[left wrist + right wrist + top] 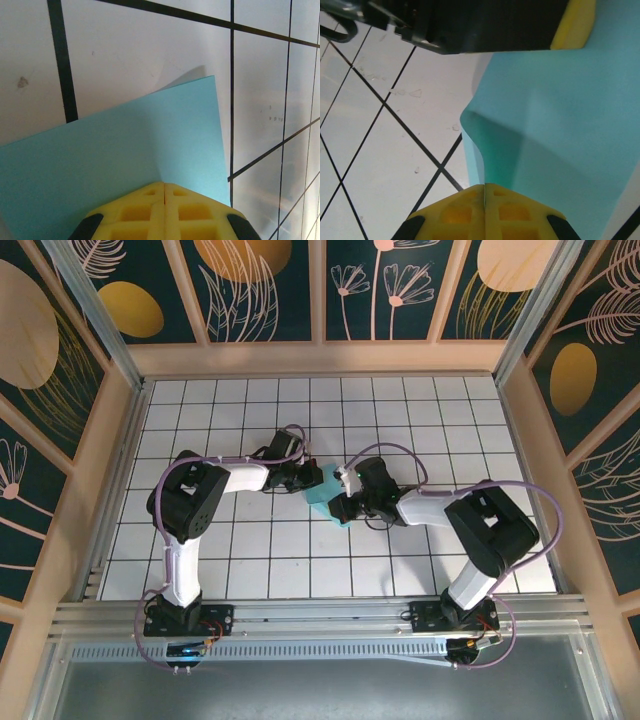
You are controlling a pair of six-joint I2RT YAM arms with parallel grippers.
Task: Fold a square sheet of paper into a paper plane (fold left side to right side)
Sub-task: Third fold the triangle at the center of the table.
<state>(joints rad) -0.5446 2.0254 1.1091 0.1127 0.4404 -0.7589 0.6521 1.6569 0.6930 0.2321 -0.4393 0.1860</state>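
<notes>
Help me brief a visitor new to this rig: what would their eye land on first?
First the turquoise-blue sheet of paper at the middle of the white grid table. Up close, the yellow-tipped left gripper presses down on the sheet and the right gripper is shut on its edge, which curls up off the tiles. Dark wall panels with gold discs and drawn plants ring the table.

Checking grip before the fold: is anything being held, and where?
The square sheet of paper, pinched by the right gripper on its curled edge; the left gripper only presses down on the flat sheet.
</notes>
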